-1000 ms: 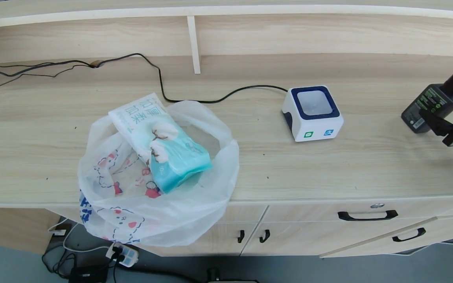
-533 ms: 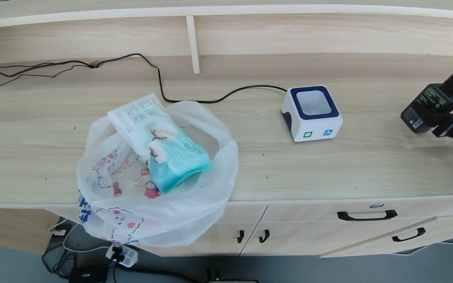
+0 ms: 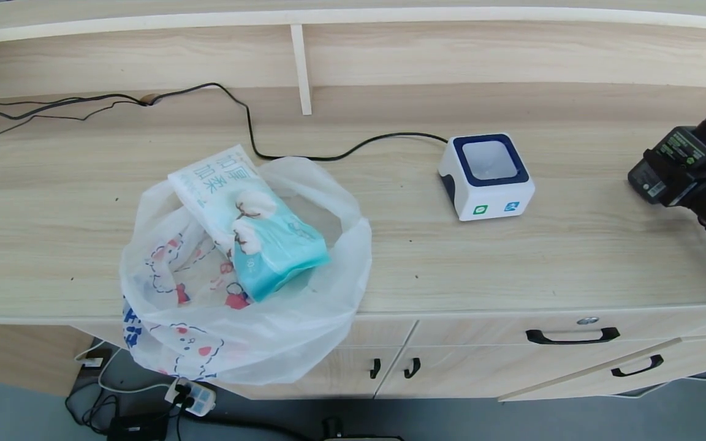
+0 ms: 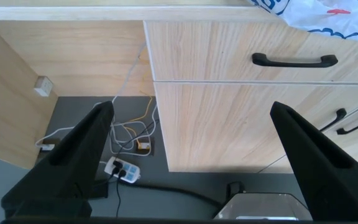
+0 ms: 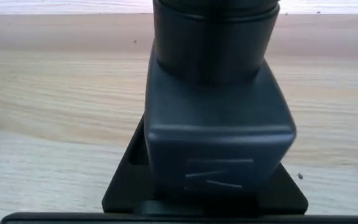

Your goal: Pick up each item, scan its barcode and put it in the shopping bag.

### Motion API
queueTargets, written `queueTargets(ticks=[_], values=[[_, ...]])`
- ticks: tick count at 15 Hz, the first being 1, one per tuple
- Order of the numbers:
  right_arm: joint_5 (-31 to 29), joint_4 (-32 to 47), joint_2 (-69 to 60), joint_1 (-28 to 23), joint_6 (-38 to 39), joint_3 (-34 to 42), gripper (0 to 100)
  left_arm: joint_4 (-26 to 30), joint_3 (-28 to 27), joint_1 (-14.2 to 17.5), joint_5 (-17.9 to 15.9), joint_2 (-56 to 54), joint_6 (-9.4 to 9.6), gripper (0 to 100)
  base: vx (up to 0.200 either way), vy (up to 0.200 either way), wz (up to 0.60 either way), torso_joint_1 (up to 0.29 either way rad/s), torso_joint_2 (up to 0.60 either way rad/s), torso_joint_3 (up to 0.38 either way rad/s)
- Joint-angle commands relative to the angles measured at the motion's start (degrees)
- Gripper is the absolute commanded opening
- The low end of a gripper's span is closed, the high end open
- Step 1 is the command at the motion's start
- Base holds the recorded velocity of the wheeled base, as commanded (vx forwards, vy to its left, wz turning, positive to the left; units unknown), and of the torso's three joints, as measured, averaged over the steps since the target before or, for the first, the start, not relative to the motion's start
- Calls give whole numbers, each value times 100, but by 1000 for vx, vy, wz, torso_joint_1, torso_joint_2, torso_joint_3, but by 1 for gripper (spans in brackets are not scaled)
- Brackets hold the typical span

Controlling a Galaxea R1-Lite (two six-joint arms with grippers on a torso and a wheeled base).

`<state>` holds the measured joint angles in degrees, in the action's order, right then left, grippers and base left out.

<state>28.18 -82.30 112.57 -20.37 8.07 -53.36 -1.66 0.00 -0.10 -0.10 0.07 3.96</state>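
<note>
A tissue pack already lies in the bag, lower left. At the right edge, the right claw pinches a dark bottle, apparently unscanned, well apart from the scanner. The left claw hangs spread.

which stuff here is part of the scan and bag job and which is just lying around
Job: pump bottle held in the right tool; scanner; shopping bag; tissue pack already in the bag.
Lying about: black cables on the counter; power strip beneath it.
</note>
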Motion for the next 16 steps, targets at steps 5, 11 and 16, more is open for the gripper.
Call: queueTargets(ticks=[5, 11, 16], values=[[29, -638, -218, 24, 28, 317, 0, -1, 0, 1, 1, 1, -9, 100, 0, 0, 0, 0, 0, 0], [143, -744, -1765, 1299, 160, 1425, 0, -1, 0, 1, 1, 1, -1, 100, 0, 0, 0, 0, 0, 0], [-648, -700, -2362, 3039, 133, 1803, 0, 16, 0, 1, 1, 1, 17, 100, 0, 0, 0, 0, 0, 0]])
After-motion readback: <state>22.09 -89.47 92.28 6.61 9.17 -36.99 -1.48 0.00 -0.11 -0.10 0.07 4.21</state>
